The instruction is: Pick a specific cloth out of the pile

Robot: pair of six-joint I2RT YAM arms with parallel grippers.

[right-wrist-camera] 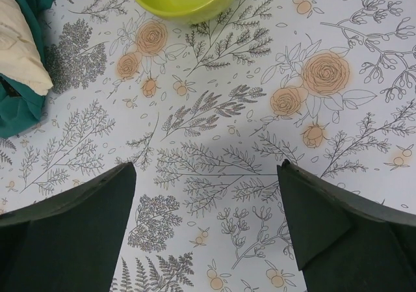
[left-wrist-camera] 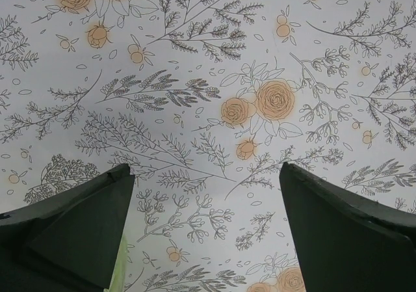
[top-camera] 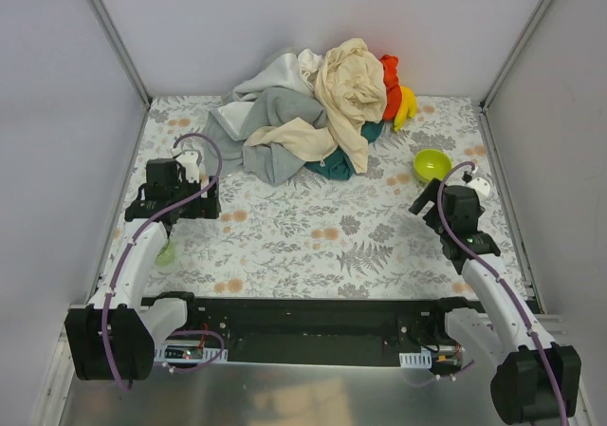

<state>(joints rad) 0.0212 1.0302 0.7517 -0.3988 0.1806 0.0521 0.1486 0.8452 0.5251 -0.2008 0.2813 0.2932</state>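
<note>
Step in hand: the approach has not begun and nothing is grasped.

- **Left gripper** [left-wrist-camera: 207, 233]: at 9 o'clock of the table, over bare covering. Its fingers are spread wide and empty.
- **The pile** [top-camera: 285, 127]: at 12 o'clock, near the back wall.
- **The cloth** [top-camera: 390, 84]: orange-red, visible only as a strip at the pile's 2 o'clock edge. It is pressed against a cream-beige garment [top-camera: 351, 89], with a yellow item [top-camera: 406, 108] touching it.
- **Green bowl** [top-camera: 432, 165]: just clear of the pile, at its 4 o'clock.
- **Right gripper** [right-wrist-camera: 207, 233]: at 3 o'clock of the table, likewise released and empty.

Judgement: the right arm sits nearer. The next move calls for a reach toward 11 o'clock past the bowl, pinching orange fabric only.

Surface: a flat floral covering [top-camera: 313, 241].

Room: plain white walls [top-camera: 285, 18] on three sides.
</note>
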